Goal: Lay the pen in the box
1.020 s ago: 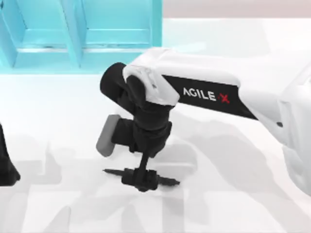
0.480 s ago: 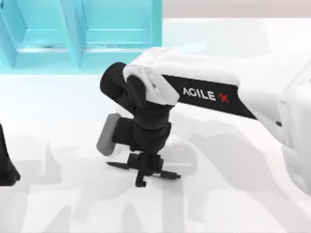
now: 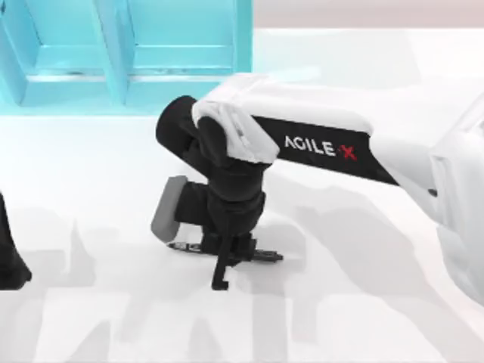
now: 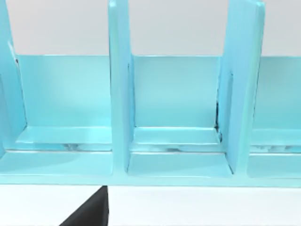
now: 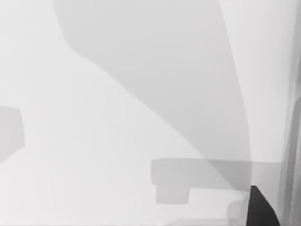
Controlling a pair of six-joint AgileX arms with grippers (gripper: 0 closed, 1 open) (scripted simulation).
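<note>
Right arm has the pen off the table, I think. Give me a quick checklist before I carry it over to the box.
1. Pen held: ok. The right gripper is shut on the pen, near its middle.
2. Pen attitude: ok. It lies roughly level, both ends sticking out either side of the fingers.
3. Pen lifted off the table: cannot tell from the top view.
4. Box position: ok. The blue box stands at the table's far left, compartments open.
5. Left arm out of the way: ok, parked at the left edge.
6. Which compartment to use: cannot tell.
</note>
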